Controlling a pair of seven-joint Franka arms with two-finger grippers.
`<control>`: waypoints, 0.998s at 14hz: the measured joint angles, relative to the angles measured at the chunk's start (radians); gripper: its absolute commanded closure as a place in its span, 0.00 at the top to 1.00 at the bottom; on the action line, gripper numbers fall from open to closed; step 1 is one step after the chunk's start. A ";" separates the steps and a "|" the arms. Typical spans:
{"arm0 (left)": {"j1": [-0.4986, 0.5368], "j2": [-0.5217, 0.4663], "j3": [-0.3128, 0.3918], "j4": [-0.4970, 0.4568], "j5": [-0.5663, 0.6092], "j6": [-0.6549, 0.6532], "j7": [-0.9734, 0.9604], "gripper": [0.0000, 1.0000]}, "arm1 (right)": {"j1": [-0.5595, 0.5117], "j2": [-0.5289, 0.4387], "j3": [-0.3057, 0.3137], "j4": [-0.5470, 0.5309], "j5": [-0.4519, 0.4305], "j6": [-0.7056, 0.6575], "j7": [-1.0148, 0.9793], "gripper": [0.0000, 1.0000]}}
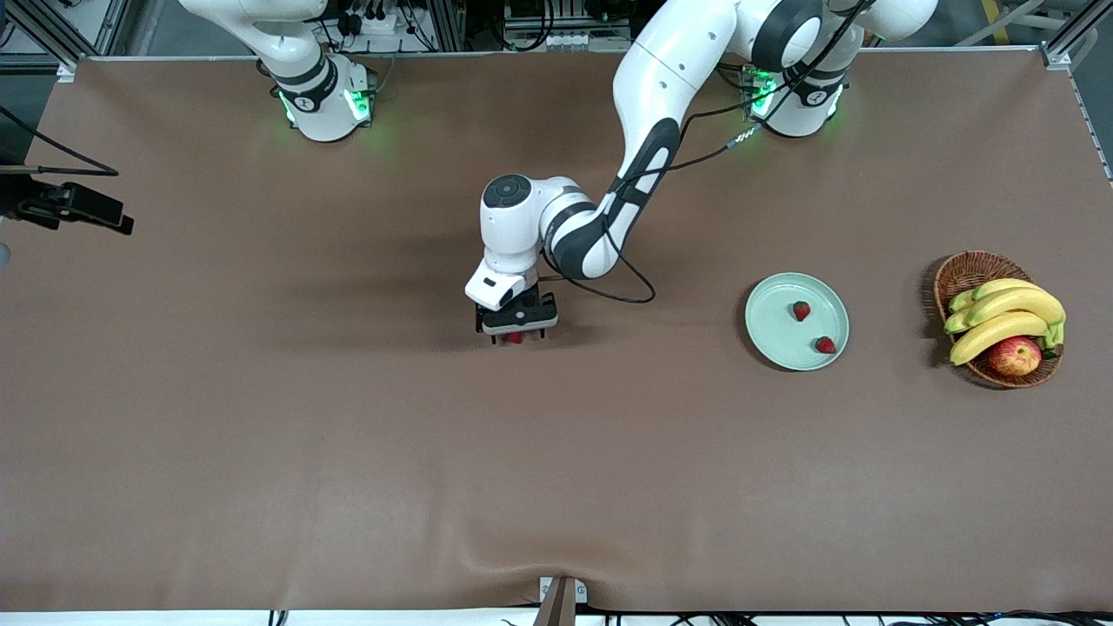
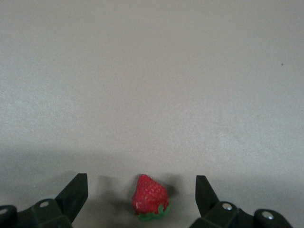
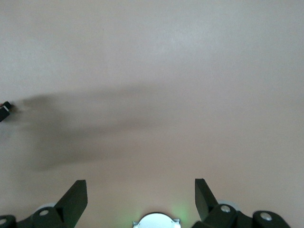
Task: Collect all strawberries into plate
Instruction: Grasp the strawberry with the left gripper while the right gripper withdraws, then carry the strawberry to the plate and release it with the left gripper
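Observation:
One strawberry [image 1: 515,338] lies on the brown table near its middle; in the left wrist view this strawberry [image 2: 151,197] sits on the cloth between the two black fingers, touching neither. My left gripper [image 1: 517,330] [image 2: 141,180] is open and low over it, straddling it. The pale green plate [image 1: 774,329] rests toward the left arm's end of the table and holds two strawberries [image 1: 801,310] [image 1: 825,345]. My right gripper [image 3: 141,183] is open over bare table with nothing between its fingers; it is at the left edge of the front view, and the right arm waits.
A wicker basket [image 1: 963,271] with bananas [image 1: 1000,317] and an apple [image 1: 1015,356] stands past the plate at the left arm's end. My black right gripper juts in at the right arm's end. The left arm's cable [image 1: 622,294] loops down beside its wrist.

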 measured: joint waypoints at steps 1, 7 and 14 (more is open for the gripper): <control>-0.001 0.002 0.000 0.000 0.000 0.000 0.000 0.61 | 0.000 0.000 0.002 0.000 0.000 -0.022 0.000 1.00; -0.014 0.004 0.000 0.001 0.000 0.000 0.000 0.00 | 0.004 -0.001 0.011 0.012 -0.001 -0.049 -0.001 1.00; 0.002 -0.017 0.011 0.031 -0.052 -0.116 -0.013 0.00 | 0.005 -0.001 0.015 0.019 -0.001 -0.054 -0.001 1.00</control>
